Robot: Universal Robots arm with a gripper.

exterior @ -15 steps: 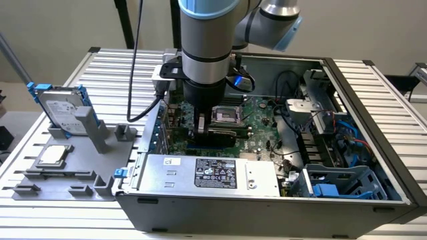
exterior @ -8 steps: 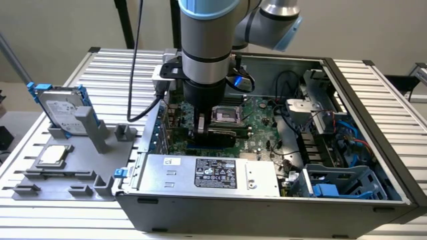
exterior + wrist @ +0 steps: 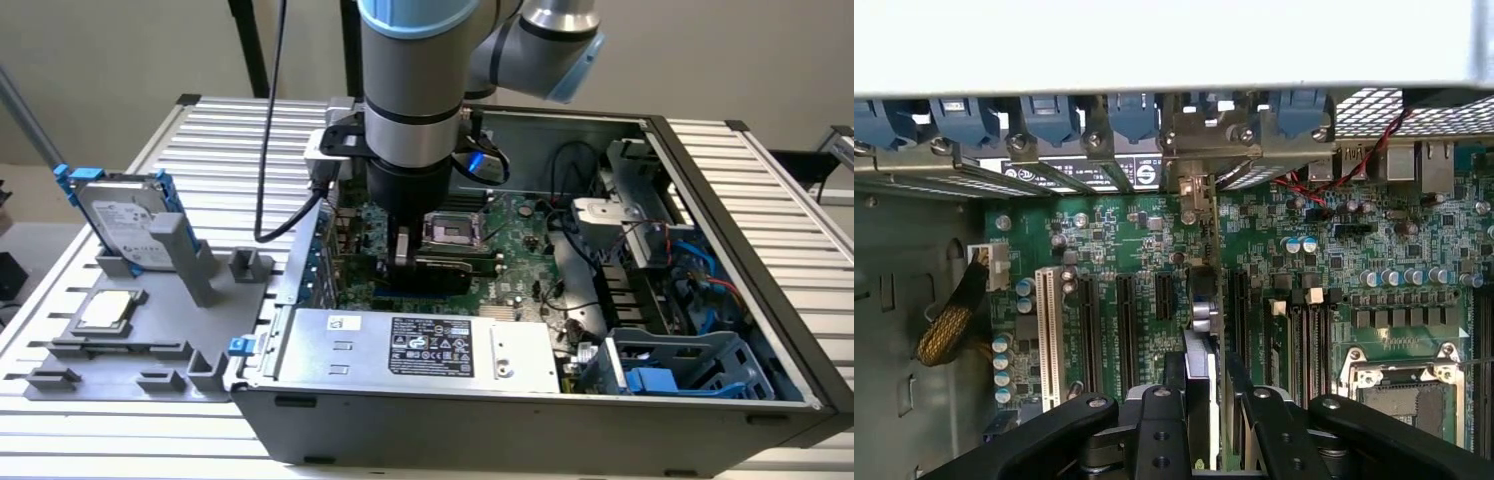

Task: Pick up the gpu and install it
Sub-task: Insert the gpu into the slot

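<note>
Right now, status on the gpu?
Fingers clamped on the gpu, held edge-on over the motherboard slots, inside the case. Nothing blocking the slot.

On the counter (image 3: 774, 160) I see an open PC case (image 3: 694, 400) with its motherboard (image 3: 514, 235) exposed and a power supply (image 3: 427, 350) along the near wall. At the exterior view's left, a grey holder (image 3: 147, 350) carries an upright hard drive (image 3: 127, 222) and a flat processor chip (image 3: 110, 310). A blue drive cage (image 3: 687, 370) sits at the case's right corner.
</note>
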